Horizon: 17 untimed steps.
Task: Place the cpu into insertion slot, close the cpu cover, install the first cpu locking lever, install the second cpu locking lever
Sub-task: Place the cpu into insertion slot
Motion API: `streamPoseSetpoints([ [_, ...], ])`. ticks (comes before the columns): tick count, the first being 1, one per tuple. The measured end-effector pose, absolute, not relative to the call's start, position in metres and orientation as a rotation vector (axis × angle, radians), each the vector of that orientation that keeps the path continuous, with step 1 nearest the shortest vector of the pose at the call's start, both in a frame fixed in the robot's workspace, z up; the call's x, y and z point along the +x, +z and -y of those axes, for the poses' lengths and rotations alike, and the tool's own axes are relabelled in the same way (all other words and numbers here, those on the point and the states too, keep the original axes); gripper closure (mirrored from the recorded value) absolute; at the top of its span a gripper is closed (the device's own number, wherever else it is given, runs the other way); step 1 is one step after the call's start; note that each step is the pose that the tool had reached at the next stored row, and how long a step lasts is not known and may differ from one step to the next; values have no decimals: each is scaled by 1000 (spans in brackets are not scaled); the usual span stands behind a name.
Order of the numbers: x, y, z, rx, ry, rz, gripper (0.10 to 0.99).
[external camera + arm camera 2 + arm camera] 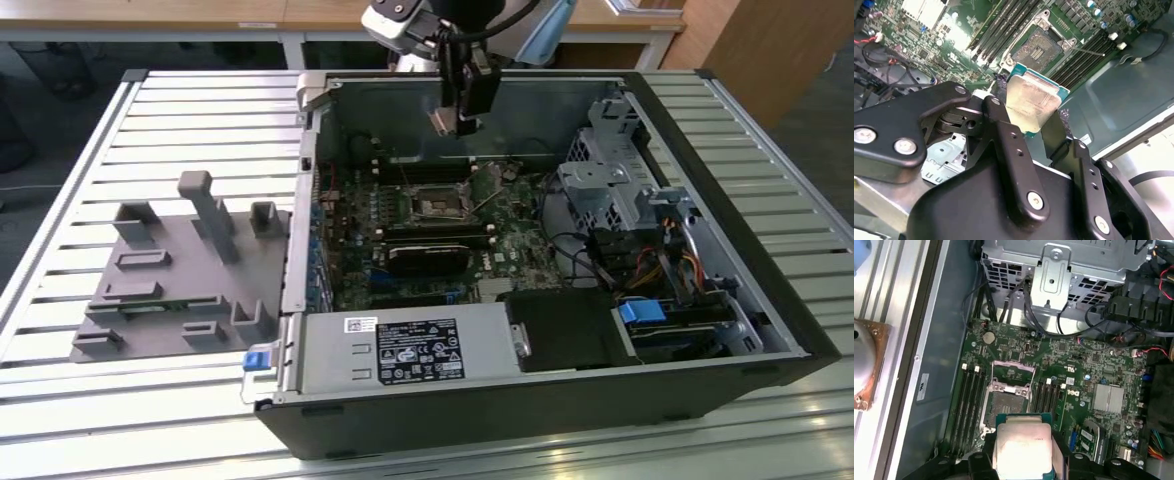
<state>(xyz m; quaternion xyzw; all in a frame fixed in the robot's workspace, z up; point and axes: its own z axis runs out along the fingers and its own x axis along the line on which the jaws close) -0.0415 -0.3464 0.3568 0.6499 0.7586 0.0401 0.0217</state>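
Observation:
My gripper (458, 120) hangs above the open computer case, shut on the cpu (441, 120). In both wrist views the cpu (1031, 102) (1023, 445) is a flat square chip with a dull silver top and a green edge. It is clamped between the two black fingers (1004, 130). Below it, apart from it, lies the insertion slot (1039, 47) (1004, 402) (437, 205), a dark square socket with a silvery rim on the green board. The cpu cover (1013, 363) stands flipped open at one edge of the socket. A thin locking lever (1089, 51) sticks out beside the socket.
Long black memory slots (970, 400) flank the socket on both sides. A metal drive cage (607, 185) and cable bundles (654, 265) fill the case on the exterior view's right. A grey fixture block (174, 270) sits on the slatted table (80, 400) at the exterior view's left.

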Motion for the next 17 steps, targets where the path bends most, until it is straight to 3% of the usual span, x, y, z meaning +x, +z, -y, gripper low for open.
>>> streamPoseSetpoints([
  [17,-42,355,345,2213,118,-2155,561],
])
